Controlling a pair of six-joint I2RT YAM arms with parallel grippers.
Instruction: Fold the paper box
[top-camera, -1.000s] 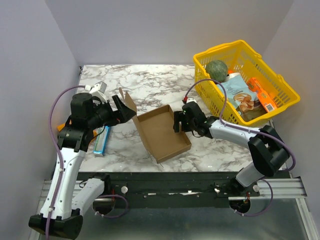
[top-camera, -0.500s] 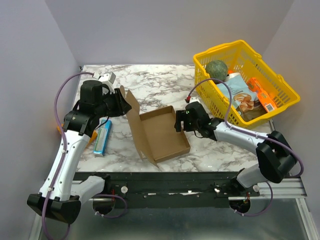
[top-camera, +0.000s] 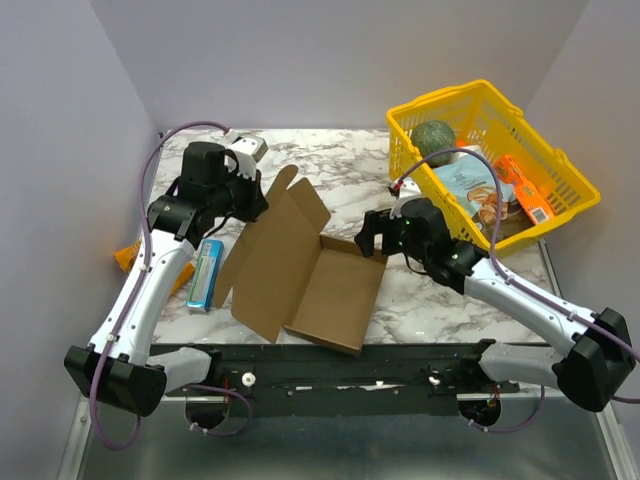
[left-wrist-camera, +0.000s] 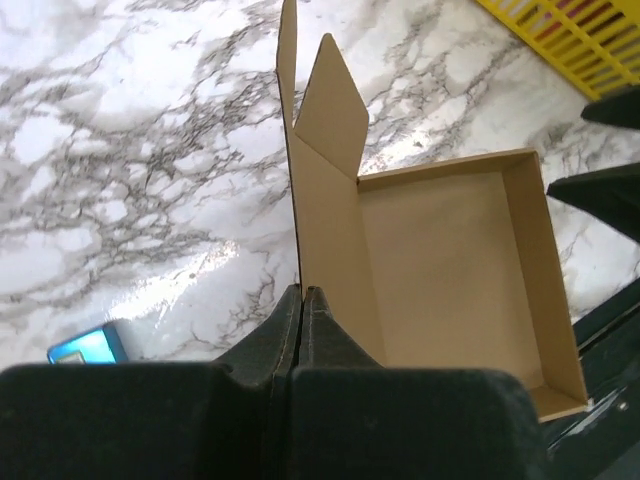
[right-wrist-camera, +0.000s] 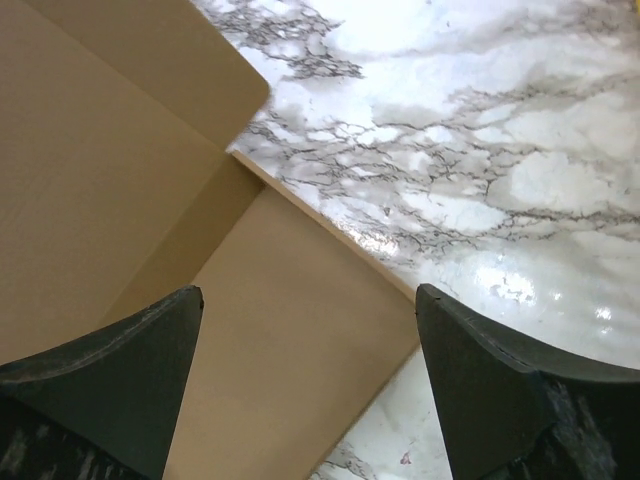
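— Where's the box?
— The brown cardboard box (top-camera: 300, 270) lies open at lower centre of the top view, on the marble worktop (top-camera: 330, 170), with its lid tilted up to the left.
— And the hands?
— The left hand (left-wrist-camera: 303, 300) is pinched tight on the lid's edge. The right hand (right-wrist-camera: 307, 295) gapes wide over the tray's upper right corner, holding nothing.
— Any writing?
— The box is plain. Print on the packets in the yellow basket (top-camera: 480, 90), upper right, is too small to read.
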